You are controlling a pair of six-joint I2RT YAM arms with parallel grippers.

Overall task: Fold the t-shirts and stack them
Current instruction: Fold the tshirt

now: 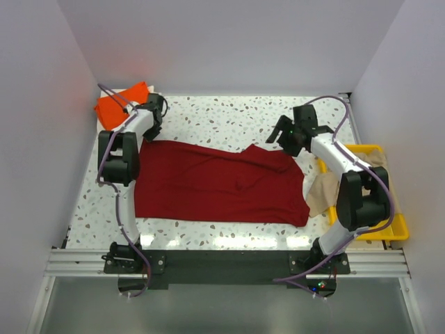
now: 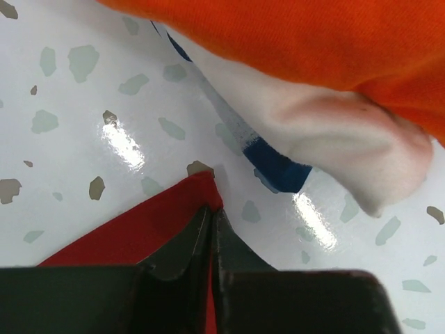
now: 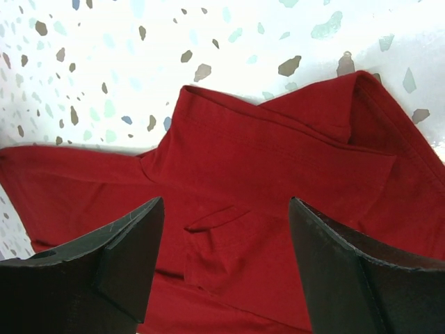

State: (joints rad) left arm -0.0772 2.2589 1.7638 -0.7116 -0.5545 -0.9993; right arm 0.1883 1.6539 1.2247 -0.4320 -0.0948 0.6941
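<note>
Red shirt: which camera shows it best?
The top view: the red shirt lies spread across the table, nearly whole. The left wrist view shows only one corner at the left pincer; the right wrist view shows a rumpled part below the open right pincer.

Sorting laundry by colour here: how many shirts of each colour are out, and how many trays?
dark red shirt: 1
orange shirt: 1
beige shirt: 1
white shirt: 1
yellow tray: 1
Total: 5
</note>
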